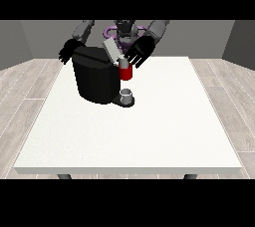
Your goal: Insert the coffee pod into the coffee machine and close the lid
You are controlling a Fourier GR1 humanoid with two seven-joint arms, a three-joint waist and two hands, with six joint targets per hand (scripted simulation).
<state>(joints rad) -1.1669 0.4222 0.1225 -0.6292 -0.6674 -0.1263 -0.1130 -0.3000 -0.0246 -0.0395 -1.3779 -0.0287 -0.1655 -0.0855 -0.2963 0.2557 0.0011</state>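
A black coffee machine (96, 77) stands on the white table (149, 131) at its far left middle. Its grey lid (111, 51) is tilted up and open. A red pod holder (126, 72) sticks out of the machine's front, with a small grey pod (123, 63) at its top. The hand at the view's right (138, 53) hovers just to the right of the pod, fingers spread and straight. The hand at the view's left (67, 52) hangs behind the machine's far corner with fingers relaxed, holding nothing.
A small grey cup (127, 95) sits on the machine's drip base beneath the red holder. The table stretches wide toward the camera and to the right. Grey walls and a wooden floor surround it.
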